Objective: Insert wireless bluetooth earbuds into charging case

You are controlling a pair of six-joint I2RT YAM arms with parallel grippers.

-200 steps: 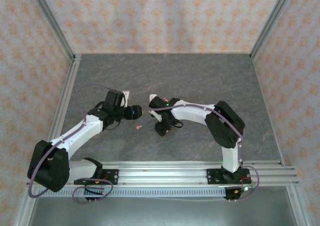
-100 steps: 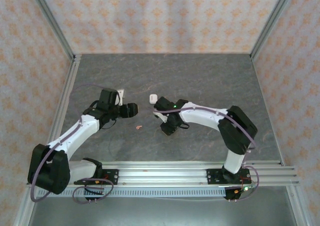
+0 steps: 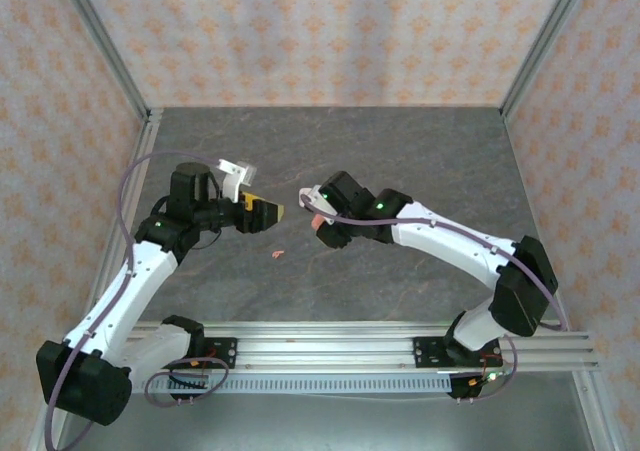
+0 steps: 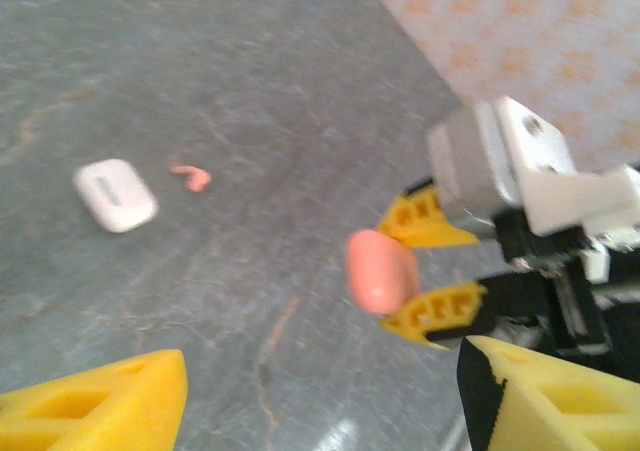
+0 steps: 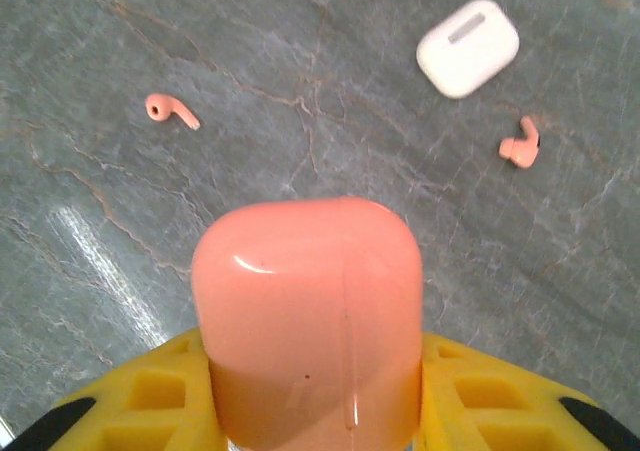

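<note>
Grip on the coral-pink charging case [image 5: 305,316] is supplied by the right gripper [image 4: 412,267], whose yellow fingers are pinched against its two flanks. The case is held clear of the table [image 3: 420,151], judged to be raised so that it can be presented to the other arm. The left gripper [image 3: 272,212] is aimed toward it with its fingers spread wide and nothing between them, probably so that the case can be steadied or its lid worked.

Two cases are counted: the coral one in the grip and a white case [image 5: 467,47] lying flat on the table, its lid seemingly shut, though the view is soft. Two coral-pink earbuds are counted, both loose on the table: one [image 5: 520,147] just beside the white case, the other [image 5: 170,110] well apart from it. Neither has yet been seated in a case.
</note>
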